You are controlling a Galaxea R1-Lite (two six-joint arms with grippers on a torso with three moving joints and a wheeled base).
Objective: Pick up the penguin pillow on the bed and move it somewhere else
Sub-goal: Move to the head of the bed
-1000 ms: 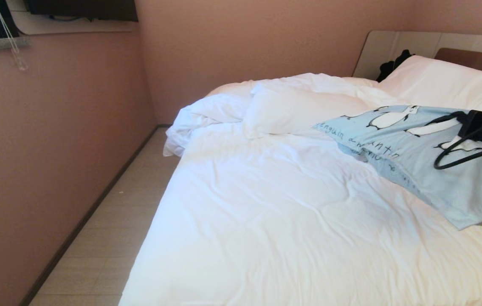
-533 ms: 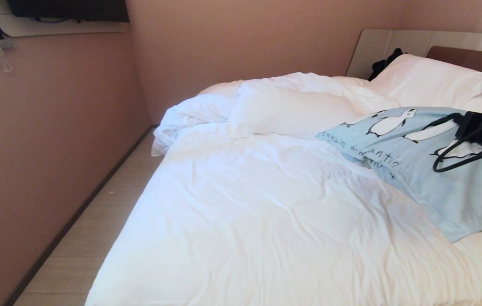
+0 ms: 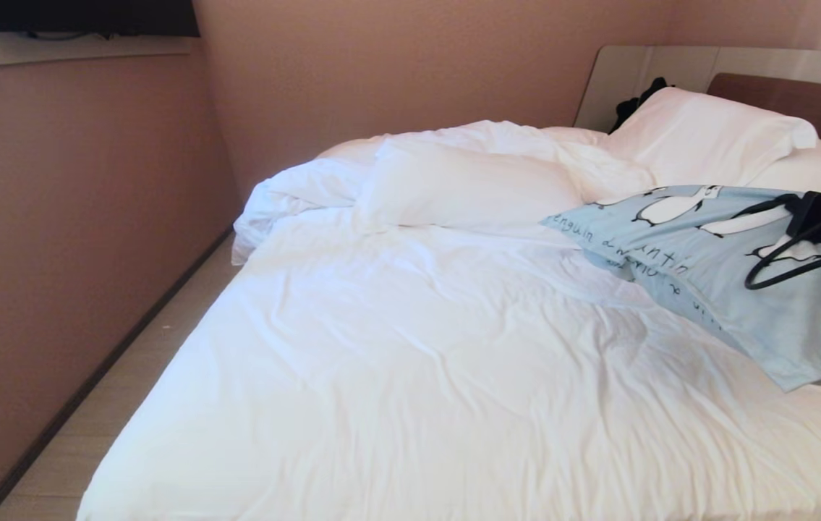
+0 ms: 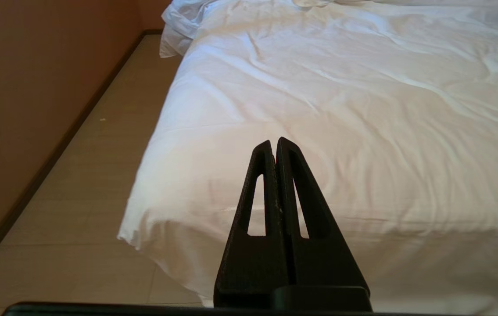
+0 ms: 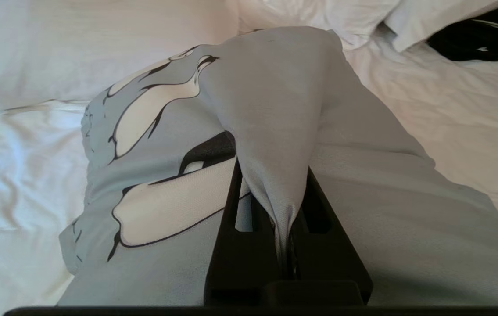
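Head view showed the right gripper (image 3: 811, 210) reaching in from the right edge over the bed (image 3: 410, 347), its black body and a looping black cable (image 3: 790, 260) partly cut off by the frame. It held the penguin pillow (image 3: 728, 268), which sagged from the grip down onto the white duvet (image 3: 381, 376) on the right half of the mattress. 1 corner of the pillow lay against a plain white pillow (image 3: 468, 184); its far end ran out of view at the right edge, so its full outline could not be made out. Right wrist view showed the 2 black fingers (image 5: 235, 219) pinched tight on a bunched fold of light blue fabric (image 5: 275, 131), the fingertips themselves buried in cloth and unseen. 2 printed penguins showed beside the fold.

Left wrist view showed the left gripper (image 4: 275, 145) hanging near the foot corner of the bed, jaws pressed together with nothing between them, well apart from the pillow.

At the headboard (image 3: 793, 101) a second white pillow (image 3: 699, 137) leaned, and a dark object (image 3: 634, 105) behind it was too hidden to identify. Beige floor (image 3: 92, 427) ran between bed and pink wall (image 3: 77, 217).
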